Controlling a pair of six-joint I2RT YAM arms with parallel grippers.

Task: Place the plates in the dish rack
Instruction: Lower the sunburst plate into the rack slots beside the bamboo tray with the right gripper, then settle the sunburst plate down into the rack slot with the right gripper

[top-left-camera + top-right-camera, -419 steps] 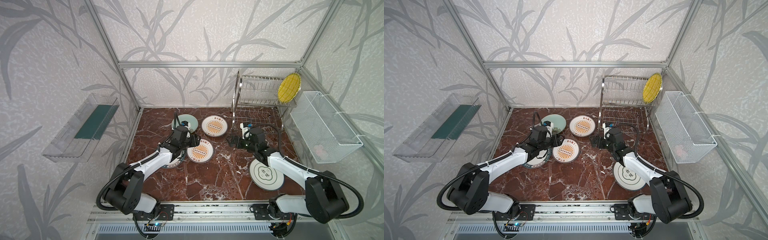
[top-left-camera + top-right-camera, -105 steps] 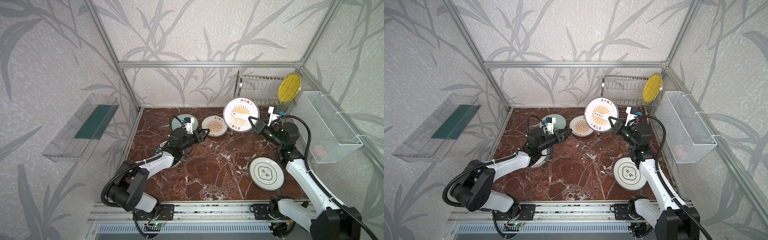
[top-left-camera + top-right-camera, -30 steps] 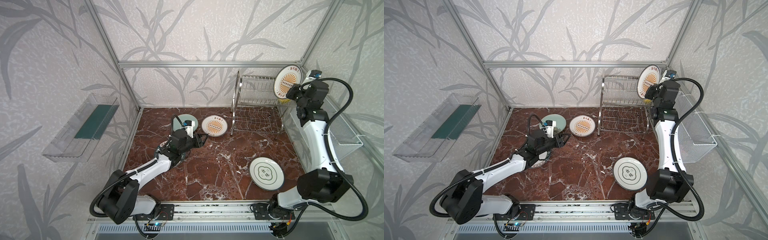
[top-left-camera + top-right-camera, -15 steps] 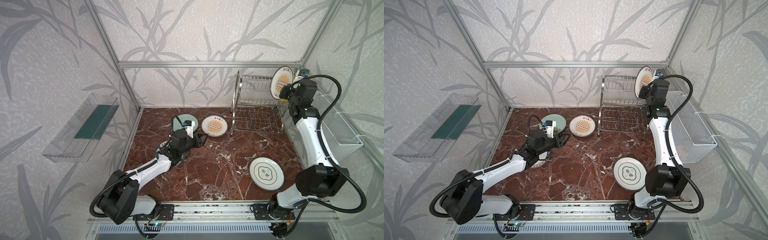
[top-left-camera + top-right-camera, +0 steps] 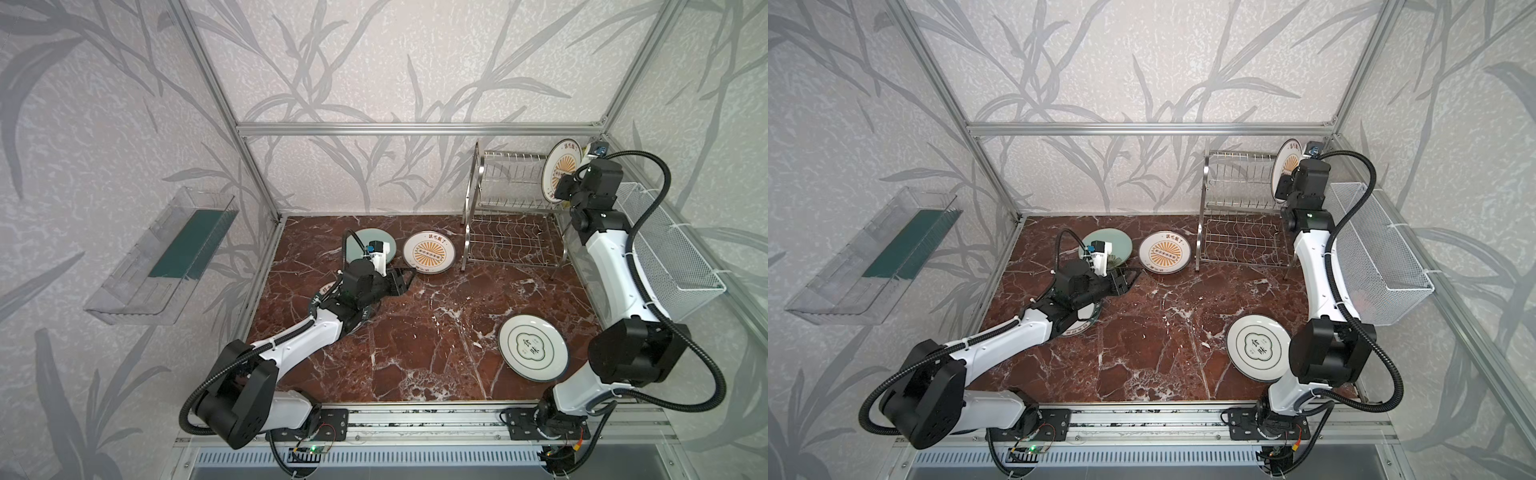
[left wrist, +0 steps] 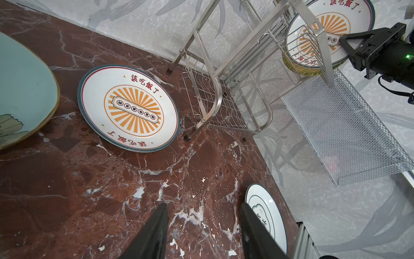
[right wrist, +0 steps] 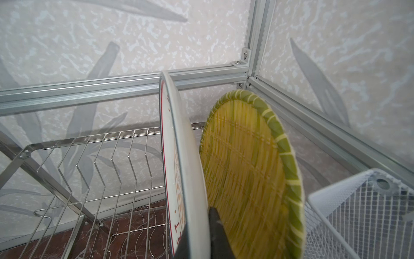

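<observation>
1. At the rack's [image 5: 511, 245] top tier, my right gripper [image 7: 197, 226] pinched a sunburst plate [image 5: 561, 170] upright beside the slotted yellow plate [image 7: 246, 157].
2. Left gripper [image 6: 203, 215] hung half-open, empty, left of the rack.
3. Four other plates [image 5: 430, 257] lay unloaded before the rack.

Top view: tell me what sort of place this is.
Probably a robot test cell, not a kitchen: a wallpapered aluminium frame encloses two robot arms on a rail, with a dish rack on the marble-look tabletop.

Grey leaf-print wallpaper [image 5: 374, 62]; aluminium frame [image 5: 415, 129]; red-brown marble tabletop [image 5: 415, 353]; clear tray [image 5: 133, 286] left wall, mesh basket [image 5: 673, 253] right.
</observation>
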